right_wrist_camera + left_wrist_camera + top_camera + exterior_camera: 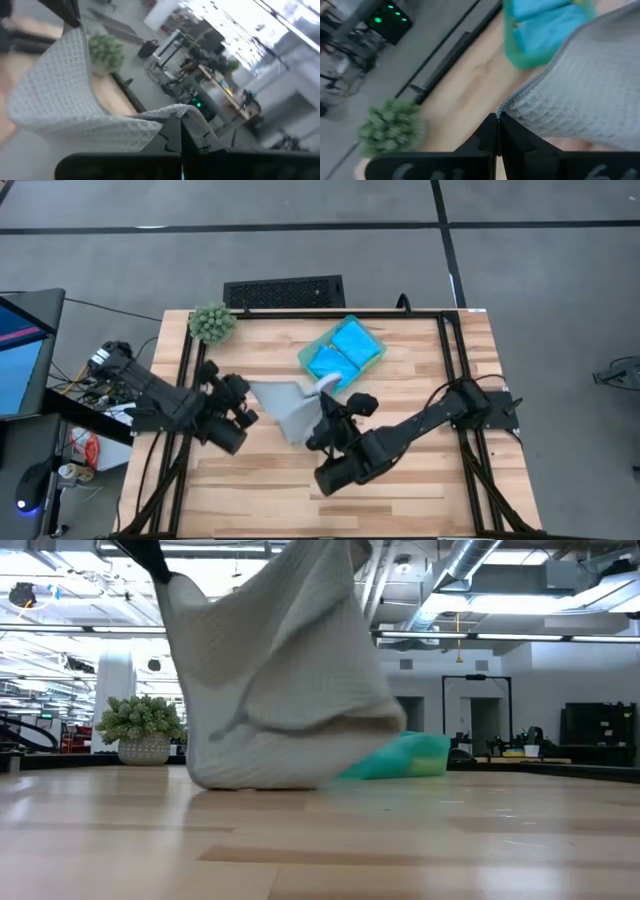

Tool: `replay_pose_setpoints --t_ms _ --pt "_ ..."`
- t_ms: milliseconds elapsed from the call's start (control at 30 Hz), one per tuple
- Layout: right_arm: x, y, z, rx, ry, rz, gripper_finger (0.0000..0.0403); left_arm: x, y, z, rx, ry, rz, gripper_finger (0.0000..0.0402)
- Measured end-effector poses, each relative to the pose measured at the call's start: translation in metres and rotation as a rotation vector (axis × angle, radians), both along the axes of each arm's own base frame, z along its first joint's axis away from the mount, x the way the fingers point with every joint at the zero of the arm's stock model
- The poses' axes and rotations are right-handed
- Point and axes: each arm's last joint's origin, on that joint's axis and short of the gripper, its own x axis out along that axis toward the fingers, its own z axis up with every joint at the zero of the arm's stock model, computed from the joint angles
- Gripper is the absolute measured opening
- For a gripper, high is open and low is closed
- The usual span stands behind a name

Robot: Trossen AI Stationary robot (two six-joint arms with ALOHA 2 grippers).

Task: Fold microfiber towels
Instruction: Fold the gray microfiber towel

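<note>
A light grey towel (pixel 285 410) hangs between my two grippers over the middle of the table. In the low view the grey towel (pixel 280 670) sags, and its lower fold (pixel 260 775) rests on the wood. My left gripper (pixel 252 392) is shut on its left corner. My right gripper (pixel 325 395) is shut on its right corner. Two folded sky-blue towels (pixel 345 350) lie in the teal tray (pixel 305 358) beyond the grey towel. My left gripper pinches a corner of the grey towel (pixel 507 107) between its two shut fingers, at the hemmed edge. The cloth runs away from the fingertips (pixel 490 131) and droops toward the table. My right gripper pinches another corner of the grey towel (pixel 187 111) between its shut fingers, coming nearly level from the table's right side. From there the cloth spans slack across to the other gripper (pixel 67 15) and hangs below both.
A fuzzy green plant ball (pixel 212 323) stands at the table's far left corner. The teal tray (pixel 405 755) sits behind the hanging towel. A black frame (pixel 445 350) runs around the table's edges. Bare wood (pixel 270 480) lies toward the near edge.
</note>
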Motion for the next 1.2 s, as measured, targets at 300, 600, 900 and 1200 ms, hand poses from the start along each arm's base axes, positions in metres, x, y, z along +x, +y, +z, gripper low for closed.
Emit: replay_pose_setpoints --t_ms 300,600,900,1200 --pt "-0.017 0.006 -0.06 0.193 -0.051 -0.014 0.001 0.007 0.024 0.003 0.089 0.027 0.051 0.0" --pt "-0.044 0.046 -0.135 0.558 0.085 0.141 0.0024 0.015 0.006 -0.025 0.039 0.073 0.015 0.0" --pt "-0.053 0.074 -0.142 0.794 0.263 0.318 0.0122 0.012 -0.003 -0.057 -0.006 0.117 0.01 0.0" --pt "-0.045 0.091 -0.126 0.452 0.41 0.623 0.021 0.006 -0.005 -0.07 -0.006 0.114 0.037 0.0"
